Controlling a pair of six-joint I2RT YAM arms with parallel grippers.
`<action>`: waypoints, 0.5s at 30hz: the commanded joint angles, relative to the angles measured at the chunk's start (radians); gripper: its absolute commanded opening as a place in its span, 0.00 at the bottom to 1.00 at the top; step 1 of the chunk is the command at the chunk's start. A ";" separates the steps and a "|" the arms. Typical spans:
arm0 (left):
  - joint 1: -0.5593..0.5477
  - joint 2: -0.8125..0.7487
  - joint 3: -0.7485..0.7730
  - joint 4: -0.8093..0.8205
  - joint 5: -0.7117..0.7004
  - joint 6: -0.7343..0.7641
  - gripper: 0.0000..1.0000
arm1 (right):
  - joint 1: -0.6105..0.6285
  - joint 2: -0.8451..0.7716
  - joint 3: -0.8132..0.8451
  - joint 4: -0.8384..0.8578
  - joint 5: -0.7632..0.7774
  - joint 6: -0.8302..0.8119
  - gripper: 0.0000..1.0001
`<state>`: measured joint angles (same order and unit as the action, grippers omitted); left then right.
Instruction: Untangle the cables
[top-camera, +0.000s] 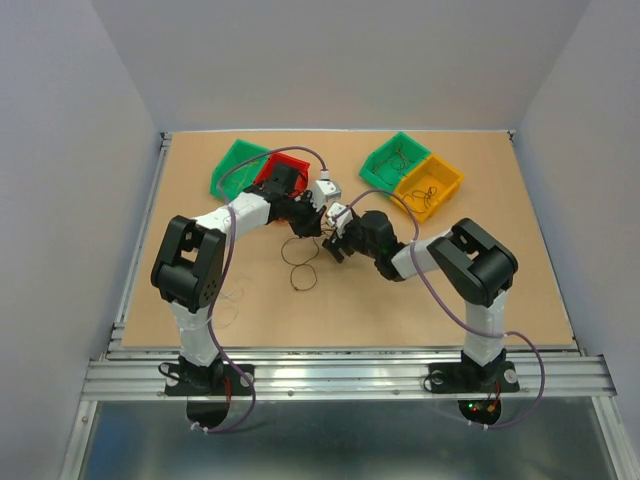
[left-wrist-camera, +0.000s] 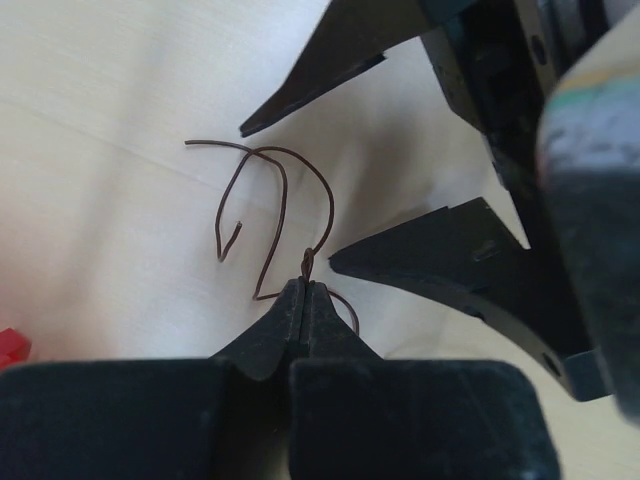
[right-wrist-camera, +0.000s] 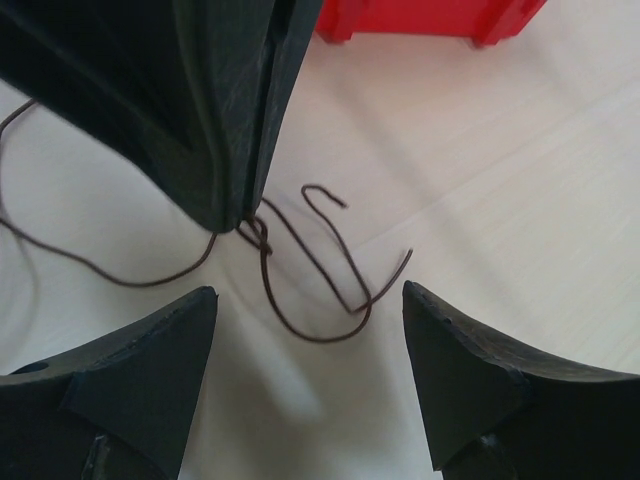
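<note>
top view: the cables (top-camera: 302, 268) are thin brown loops on the table (top-camera: 443, 332), just on the near side of the red bin (top-camera: 283, 176).

left wrist view: the left gripper (left-wrist-camera: 305, 290) is clenched on a small knot in one brown strand.

right wrist view: the right gripper (right-wrist-camera: 310, 300) is released, with its jaws on either side of that strand and not touching it. i think a pull from here can tighten the knot, or the thin wire can slip out of the pads. the strand's long axis runs along the front of the bin, and its hooked ends point toward the bin.
</note>
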<state>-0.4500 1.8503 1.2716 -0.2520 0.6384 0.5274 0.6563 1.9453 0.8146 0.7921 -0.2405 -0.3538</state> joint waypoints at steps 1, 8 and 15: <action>0.000 -0.003 0.043 -0.013 0.021 0.014 0.00 | 0.003 0.041 0.095 0.048 0.003 -0.050 0.80; 0.005 -0.013 0.043 -0.007 0.023 0.017 0.02 | 0.003 0.067 0.137 0.053 -0.003 -0.068 0.24; 0.024 -0.100 -0.020 0.045 0.073 0.020 0.21 | 0.003 -0.107 -0.038 0.180 -0.030 0.016 0.01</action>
<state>-0.4301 1.8473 1.2743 -0.2321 0.6521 0.5346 0.6559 1.9701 0.8478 0.8268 -0.2588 -0.3744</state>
